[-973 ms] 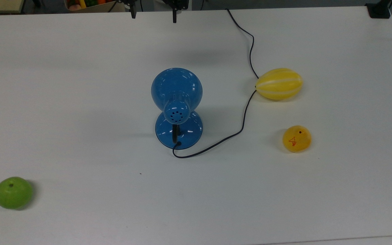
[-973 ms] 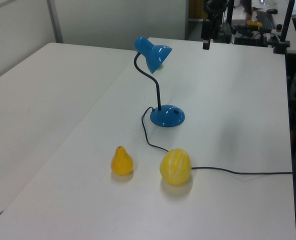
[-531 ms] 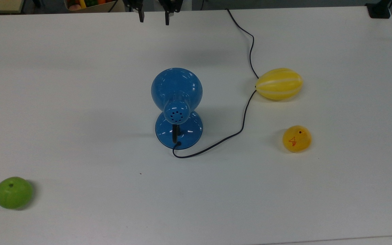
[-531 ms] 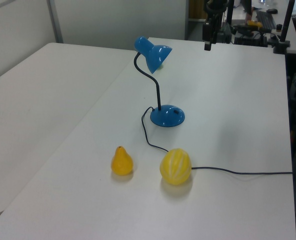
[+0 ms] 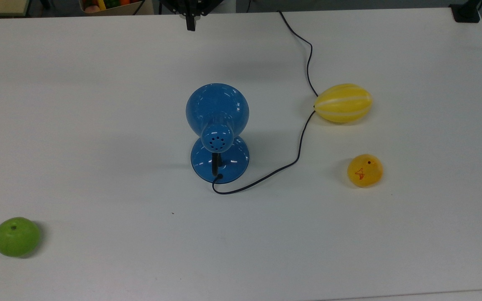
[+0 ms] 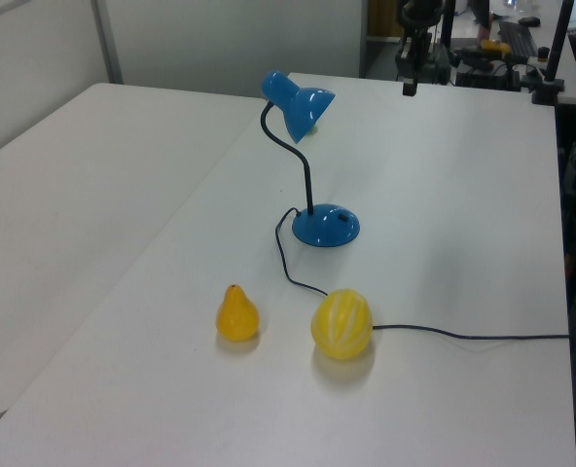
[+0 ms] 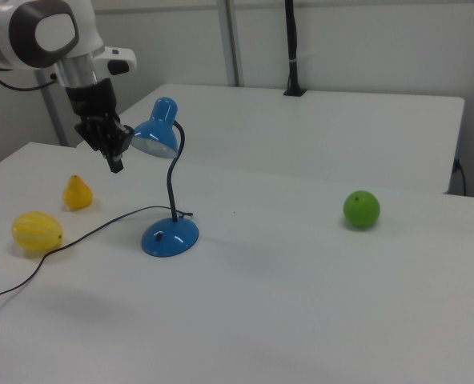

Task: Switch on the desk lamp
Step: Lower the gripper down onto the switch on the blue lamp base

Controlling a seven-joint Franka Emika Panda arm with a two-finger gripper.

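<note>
The blue desk lamp [image 5: 217, 109] stands mid-table on its round base [image 5: 220, 163], dome shade tipped toward the top view's upper edge. In the left view the desk lamp [image 6: 298, 100] rises on a curved black neck above its base [image 6: 326, 226]. Its thin black cord [image 5: 303, 129] runs off the far table edge. My gripper [image 5: 191, 23] hangs shut and empty above the table at the top view's upper edge, well clear of the lamp. In the right view my gripper [image 7: 115, 164] hovers beside the shade [image 7: 157, 132].
A yellow striped melon [image 5: 343, 103] lies against the cord, and a yellow pear [image 5: 365, 170] sits near it. A green apple [image 5: 16, 236] rests at the top view's lower left. The white table [image 5: 98, 125] has open room around the lamp.
The gripper's fingers closed from wide apart to shut. The lamp and the fruits have not moved.
</note>
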